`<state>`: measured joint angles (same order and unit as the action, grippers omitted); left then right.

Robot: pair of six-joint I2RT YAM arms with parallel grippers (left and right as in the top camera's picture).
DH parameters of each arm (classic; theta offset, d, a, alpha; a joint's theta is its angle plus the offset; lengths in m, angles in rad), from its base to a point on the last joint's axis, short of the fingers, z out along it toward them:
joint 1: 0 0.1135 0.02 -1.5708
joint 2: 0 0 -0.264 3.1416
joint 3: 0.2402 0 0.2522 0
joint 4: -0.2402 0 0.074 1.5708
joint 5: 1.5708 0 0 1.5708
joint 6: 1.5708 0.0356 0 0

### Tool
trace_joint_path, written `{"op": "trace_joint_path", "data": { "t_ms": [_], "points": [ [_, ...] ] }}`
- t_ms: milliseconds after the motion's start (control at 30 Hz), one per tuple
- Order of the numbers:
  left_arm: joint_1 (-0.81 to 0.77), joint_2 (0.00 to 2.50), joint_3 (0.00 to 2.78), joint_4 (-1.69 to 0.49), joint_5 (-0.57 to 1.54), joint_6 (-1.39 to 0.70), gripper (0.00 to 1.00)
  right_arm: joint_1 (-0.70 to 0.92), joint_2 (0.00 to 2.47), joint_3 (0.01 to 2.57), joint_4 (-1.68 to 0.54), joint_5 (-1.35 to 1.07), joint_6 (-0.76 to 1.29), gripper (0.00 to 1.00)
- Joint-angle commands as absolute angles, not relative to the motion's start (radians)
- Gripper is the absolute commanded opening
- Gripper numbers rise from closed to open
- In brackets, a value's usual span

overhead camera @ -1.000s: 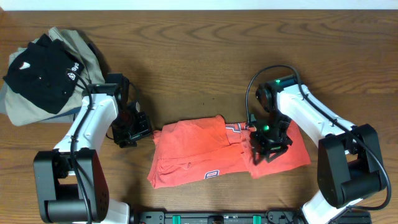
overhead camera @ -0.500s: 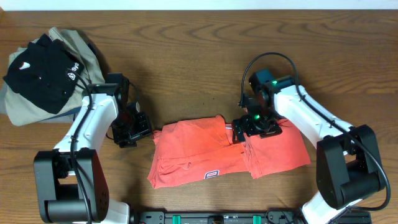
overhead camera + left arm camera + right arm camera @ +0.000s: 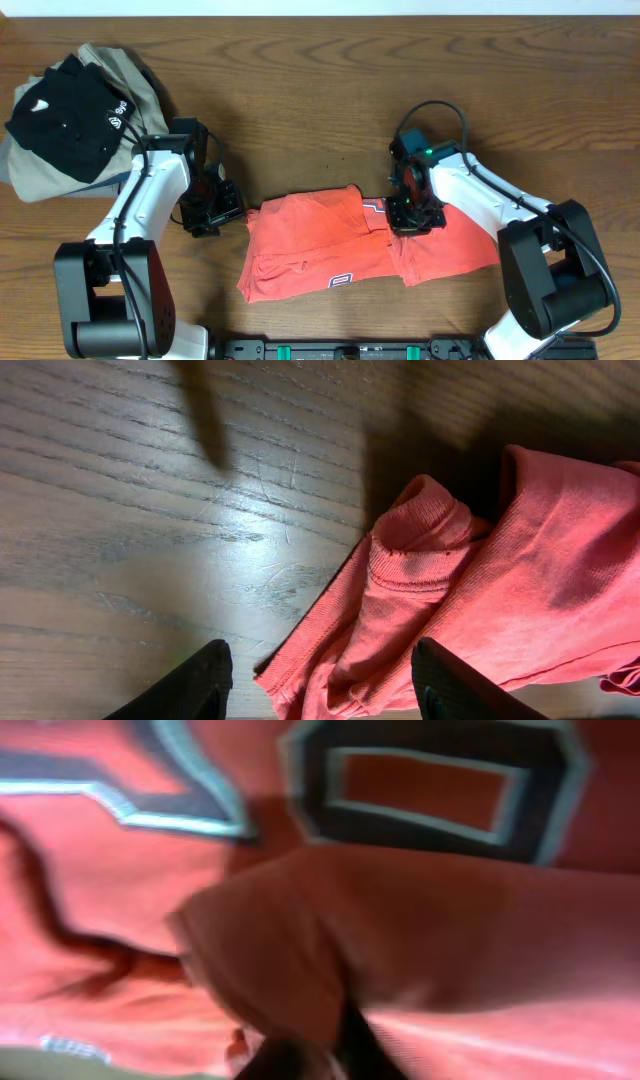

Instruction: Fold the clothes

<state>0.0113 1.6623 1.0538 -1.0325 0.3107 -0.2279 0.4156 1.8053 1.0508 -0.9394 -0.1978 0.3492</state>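
My right gripper is closed on the shirt, near the middle of its far edge. In the wrist view a raised fold of red cloth runs straight into my fingers and is pinched between them. The dark, white-edged lettering lies just beyond.

My left gripper stands about half open and holds nothing. Its two fingers are apart above the table, just beside the shirt's left end. A ribbed, rolled edge of cloth lies ahead between them; I cannot tell whether either finger touches it.

The shirt lies near the front middle of the table, partly folded. Its long axis runs left to right, roughly along the table's front edge. The left part is layered and rumpled, the right part flatter. Which end is the neck I cannot tell. A pile of black and khaki garments sits well apart at the far left.
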Motion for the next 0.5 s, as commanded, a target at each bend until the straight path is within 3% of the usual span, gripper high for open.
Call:
{"op": "trace_joint_path", "data": {
  "t_ms": [0, 467],
  "points": [
    [0.014, 1.657, 1.064, -1.037, 0.306, -0.222, 0.60, 0.426, 1.786, 1.048, -0.919, -0.158, 0.408, 0.01],
    [0.014, 1.657, 1.064, -1.038, 0.306, -0.222, 0.59, 0.401, 1.720, 1.279, -1.059, -0.173, 0.377, 0.01]
  ]
}}
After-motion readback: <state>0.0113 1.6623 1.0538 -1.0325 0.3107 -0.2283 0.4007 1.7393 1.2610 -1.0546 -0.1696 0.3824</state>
